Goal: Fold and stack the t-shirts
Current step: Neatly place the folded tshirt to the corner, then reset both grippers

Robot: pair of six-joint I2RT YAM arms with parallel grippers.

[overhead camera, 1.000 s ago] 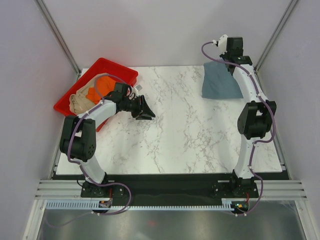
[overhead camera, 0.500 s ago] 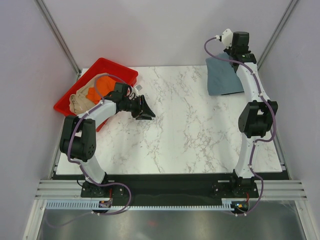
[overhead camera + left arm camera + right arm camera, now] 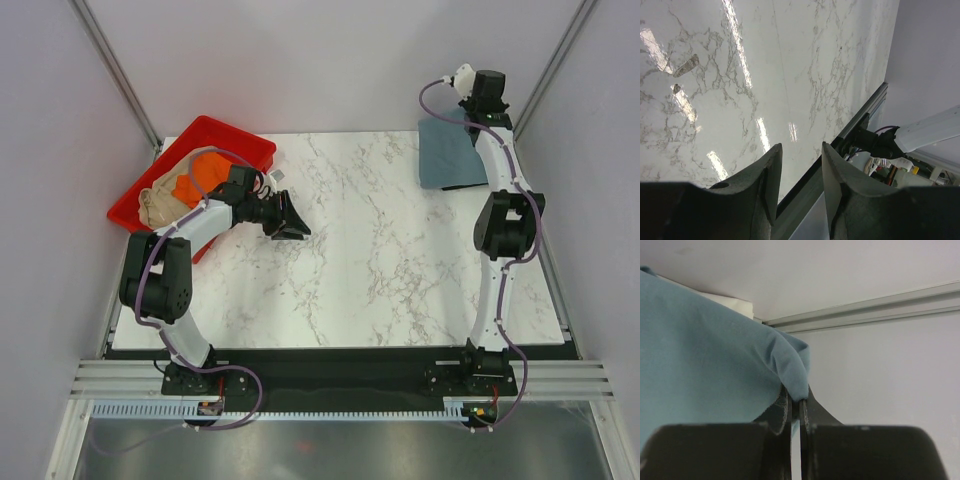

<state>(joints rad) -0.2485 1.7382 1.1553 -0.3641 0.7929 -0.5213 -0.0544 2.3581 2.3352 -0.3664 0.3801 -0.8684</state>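
Observation:
The slate blue-grey t-shirt (image 3: 448, 155) lies folded at the table's far right corner. My right gripper (image 3: 479, 122) is shut on a corner of it; in the right wrist view the fingers (image 3: 800, 401) pinch a fold of the blue cloth (image 3: 705, 355). The bright orange t-shirt (image 3: 207, 168) and the tan-beige t-shirt (image 3: 157, 204) lie crumpled in the red tray (image 3: 236, 134). My left gripper (image 3: 297, 228) is open and empty over bare marble beside the tray, also in the left wrist view (image 3: 801, 150). The off-white shirt is not clearly in view.
The marble table (image 3: 360, 240) has a metal frame rail along its edge (image 3: 860, 117). Grey walls stand close behind and to the right of the blue shirt. A pale patch (image 3: 732, 302) shows past the blue cloth; I cannot tell what it is.
My right gripper has moved right and back towards the far corner, dragging the blue-grey shirt with it. The left arm has not moved.

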